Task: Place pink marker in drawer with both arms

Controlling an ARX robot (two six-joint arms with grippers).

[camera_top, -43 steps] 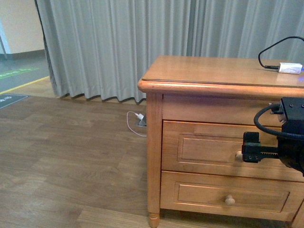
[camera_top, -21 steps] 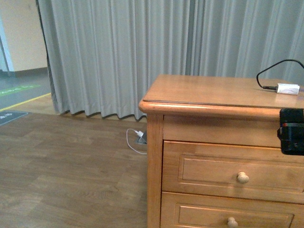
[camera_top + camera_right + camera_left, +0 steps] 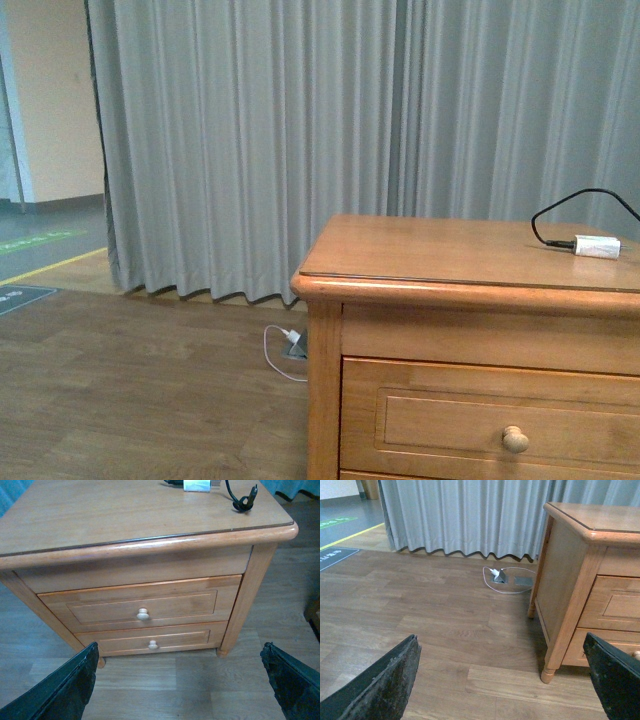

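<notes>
The pink marker is out of view in every frame. The drawer (image 3: 500, 425) is the top one of the honey-coloured cabinet; it is shut, with its round knob (image 3: 515, 438) showing. From the right wrist I look down on the drawer (image 3: 100, 607) and its knob (image 3: 143, 613). My right gripper (image 3: 180, 680) hangs open above the floor in front of the cabinet, empty. My left gripper (image 3: 502, 680) is open over the wooden floor left of the cabinet, with the drawer's edge (image 3: 620, 612) to one side. Neither arm shows in the front view.
A white adapter with a black cable (image 3: 597, 246) lies on the cabinet top, also seen from the right wrist (image 3: 197, 485). The lower drawer (image 3: 115, 642) is shut. Grey curtains (image 3: 300, 150) hang behind. A floor socket with a white cable (image 3: 500, 576) sits near the cabinet leg (image 3: 547, 672).
The front view has swung upward, so the cabinet sits lower in the picture. The black gripper that stood at the top drawer's knob rose to the right edge and left the view.
</notes>
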